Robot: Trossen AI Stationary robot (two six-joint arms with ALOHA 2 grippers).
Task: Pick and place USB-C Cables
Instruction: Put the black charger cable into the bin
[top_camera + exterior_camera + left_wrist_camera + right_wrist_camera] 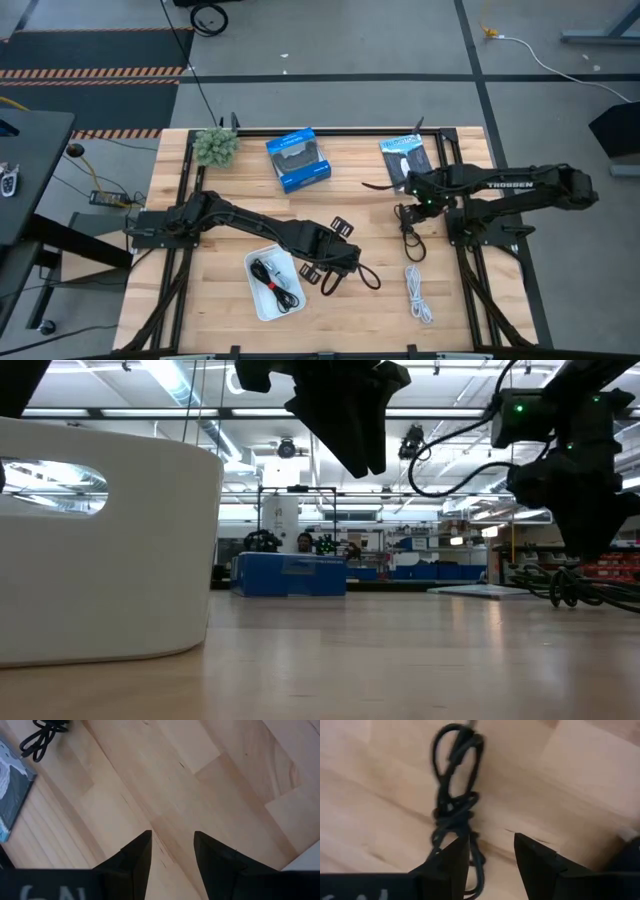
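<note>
The right gripper (408, 213) hangs just above the black cable (410, 238), which lies on the wooden table (480, 300) near the right arm's base. In the right wrist view the fingers (452, 862) stand apart and clamp nothing; the black cable (454, 805) lies beside one finger and partly past it, not squarely between the two.

The left gripper (335, 262) waits over the middle of the table, just beside the white tray (255, 300). Its fingers (135, 857) are apart and empty.

Cable positions: the black-and-red cable (275, 280) lies in the tray. The white cable (418, 292) lies on the bare wood, near the black cable. A fourth cable cannot be made out.

Handling judgement: the black cable looks light, thin and limp, coiled into loose loops tied at the waist. The loops will likely flex and slide on the smooth wood. The knotted middle is the thickest, firmest point; take hold there, across the bundle. A grip on an end loop risks slipping or unravelling.
</note>
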